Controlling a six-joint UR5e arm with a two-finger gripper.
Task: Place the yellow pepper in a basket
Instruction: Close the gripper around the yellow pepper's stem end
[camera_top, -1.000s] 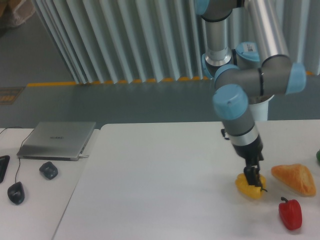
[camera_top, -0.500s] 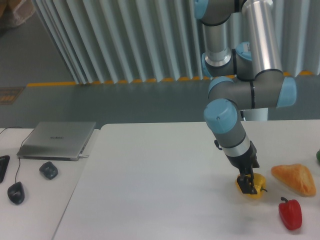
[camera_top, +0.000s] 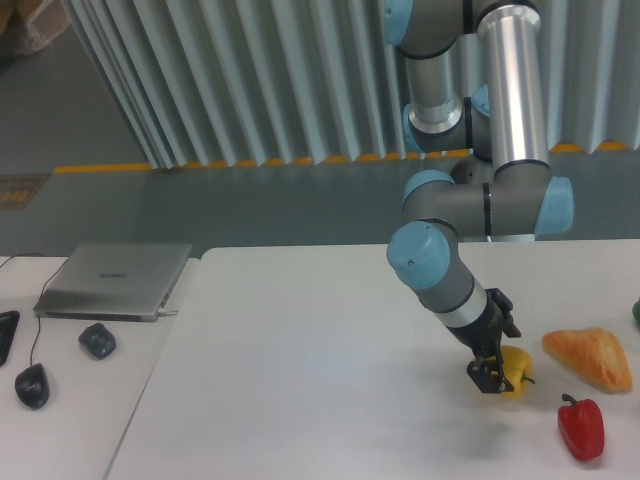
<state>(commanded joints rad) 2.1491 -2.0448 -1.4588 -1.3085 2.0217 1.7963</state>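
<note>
The yellow pepper (camera_top: 515, 367) lies low at the right side of the white table (camera_top: 320, 370), its left half hidden behind my fingers. My gripper (camera_top: 491, 374) leans in from the upper left and is open at the yellow pepper. No basket shows in this view.
An orange-yellow triangular pastry (camera_top: 590, 357) lies just right of the pepper, and a red pepper (camera_top: 581, 427) sits in front of it. Something dark green (camera_top: 636, 312) peeks in at the right edge. On a side table at left are a laptop (camera_top: 115, 280) and two mice (camera_top: 97, 341).
The arm has swung its elbow to the left and tilted, so the gripper now slants onto the pepper's left side. The pepper has stayed almost in place.
</note>
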